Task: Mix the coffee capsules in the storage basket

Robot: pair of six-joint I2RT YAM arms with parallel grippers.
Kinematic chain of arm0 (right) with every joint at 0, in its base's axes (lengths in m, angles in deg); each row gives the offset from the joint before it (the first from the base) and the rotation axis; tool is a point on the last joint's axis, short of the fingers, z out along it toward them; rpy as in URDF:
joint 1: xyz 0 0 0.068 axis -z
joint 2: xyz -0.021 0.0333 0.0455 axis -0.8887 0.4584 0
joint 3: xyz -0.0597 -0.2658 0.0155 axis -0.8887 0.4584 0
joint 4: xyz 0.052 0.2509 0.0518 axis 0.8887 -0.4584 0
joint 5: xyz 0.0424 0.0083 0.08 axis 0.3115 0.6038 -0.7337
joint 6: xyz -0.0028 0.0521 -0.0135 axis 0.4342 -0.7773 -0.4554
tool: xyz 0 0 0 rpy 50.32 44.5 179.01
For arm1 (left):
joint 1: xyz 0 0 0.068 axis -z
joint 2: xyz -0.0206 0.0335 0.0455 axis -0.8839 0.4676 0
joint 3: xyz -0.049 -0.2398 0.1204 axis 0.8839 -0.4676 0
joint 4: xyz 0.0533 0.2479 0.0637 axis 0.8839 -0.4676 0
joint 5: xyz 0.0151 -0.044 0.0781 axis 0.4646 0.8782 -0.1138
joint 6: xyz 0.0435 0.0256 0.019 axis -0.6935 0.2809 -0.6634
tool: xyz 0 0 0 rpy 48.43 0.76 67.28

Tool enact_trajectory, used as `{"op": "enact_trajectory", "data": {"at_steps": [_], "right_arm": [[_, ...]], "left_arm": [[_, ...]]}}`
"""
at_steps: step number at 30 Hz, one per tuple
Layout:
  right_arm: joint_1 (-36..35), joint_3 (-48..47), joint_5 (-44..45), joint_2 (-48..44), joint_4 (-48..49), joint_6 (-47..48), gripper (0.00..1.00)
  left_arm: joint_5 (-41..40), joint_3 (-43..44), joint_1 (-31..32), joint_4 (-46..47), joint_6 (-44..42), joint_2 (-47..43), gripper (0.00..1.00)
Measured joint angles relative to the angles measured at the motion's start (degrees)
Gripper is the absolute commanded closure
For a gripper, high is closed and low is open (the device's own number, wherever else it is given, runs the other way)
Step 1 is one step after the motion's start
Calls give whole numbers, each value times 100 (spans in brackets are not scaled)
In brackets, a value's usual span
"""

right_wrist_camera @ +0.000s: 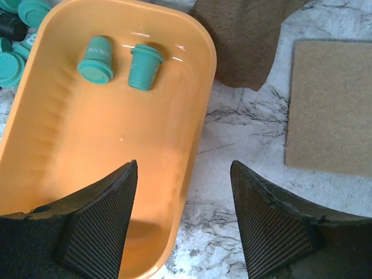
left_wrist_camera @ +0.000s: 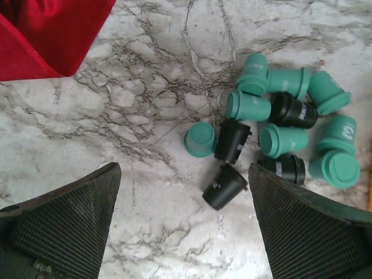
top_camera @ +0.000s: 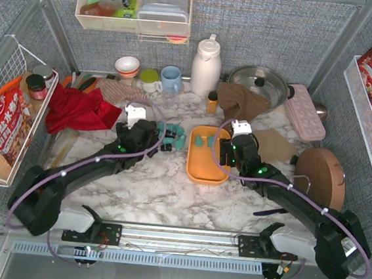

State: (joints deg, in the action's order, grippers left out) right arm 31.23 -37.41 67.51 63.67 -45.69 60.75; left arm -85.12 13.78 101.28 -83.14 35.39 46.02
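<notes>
Jaws gape empty on left hand (left_wrist_camera: 185, 174), right hand (right_wrist_camera: 183, 168).

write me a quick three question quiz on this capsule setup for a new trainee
1. True or false: the storage basket is empty.
2. Where do most of the coffee capsules lie? A) inside the basket B) on the marble table beside it C) balanced on its rim
3. What do the left hand and the right hand hold?
Key: 1 false, two teal capsules lie in it; 2 B; 3 nothing, both hands are open and empty.
</notes>
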Motion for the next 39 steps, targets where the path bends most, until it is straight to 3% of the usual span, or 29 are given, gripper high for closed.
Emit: {"op": "enact_trajectory", "data": {"at_steps": [7,11,31,39], "right_arm": [[0,76,52,-94,155,13,31],[0,48,-59,-208,138,11,31],[2,48,-186,-328,72,-11,32],[2,46,-203,-297,68,-9,32]], "left_arm": [[164,970,-376,-280,315,1449,21],[264,1165,-588,-295,391,1882,25],[848,1078,-933,140,577,2422,44],[1054,1080,-960,214,601,2573,57]]}}
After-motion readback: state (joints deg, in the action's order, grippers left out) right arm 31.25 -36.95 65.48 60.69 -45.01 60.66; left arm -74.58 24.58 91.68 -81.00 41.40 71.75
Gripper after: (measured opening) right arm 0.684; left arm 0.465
